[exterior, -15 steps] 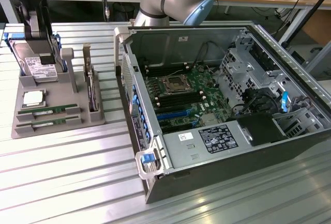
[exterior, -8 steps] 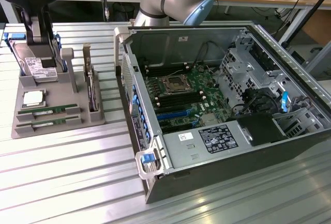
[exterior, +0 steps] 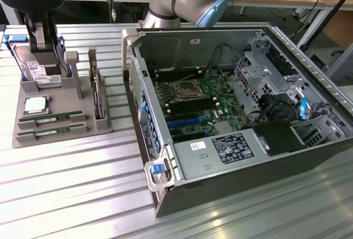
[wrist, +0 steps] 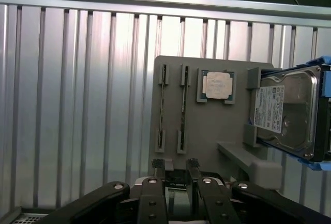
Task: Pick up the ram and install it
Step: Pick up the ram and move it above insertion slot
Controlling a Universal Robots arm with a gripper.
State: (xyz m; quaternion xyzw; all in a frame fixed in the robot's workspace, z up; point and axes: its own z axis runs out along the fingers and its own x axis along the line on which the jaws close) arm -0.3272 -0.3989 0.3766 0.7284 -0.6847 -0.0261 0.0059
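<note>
The gripper (wrist: 175, 165) is being held well above the near edge of a grey tray (wrist: 207, 131), with its two dark fingers (wrist: 158, 164) set apart, a clear gap showing and nothing being clamped between them. Just ahead of the fingertips the ram (wrist: 184, 107) is being carried in the tray, untouched, with a second stick (wrist: 162, 107) just beside it. Which of the two is being aimed at cannot be told. Both are thin, long and narrow, and each is being gripped on edge by slotted blocks at its two ends. This is probably so that the slim upper edge is being offered to a pinch from above, while the matt moulded blocks are stopping it from tipping.

Beyond the sticks and off to one side of the fingers, a square processor (wrist: 217, 85) with a dull metal lid is being seated in a shallow pocket. Further to that side, a hard drive (wrist: 287, 113) with a silver shell and a white label is being propped upright between grey posts, with blue rails showing at its sides. Under everything, a ribbed metal table (wrist: 77, 105), bright and grooved, is bearing the tray.

Well apart from the fingers, in the exterior view, an open computer case (exterior: 248, 186) is being laid on its side so that its green board (exterior: 198, 95) is being exposed from above
</note>
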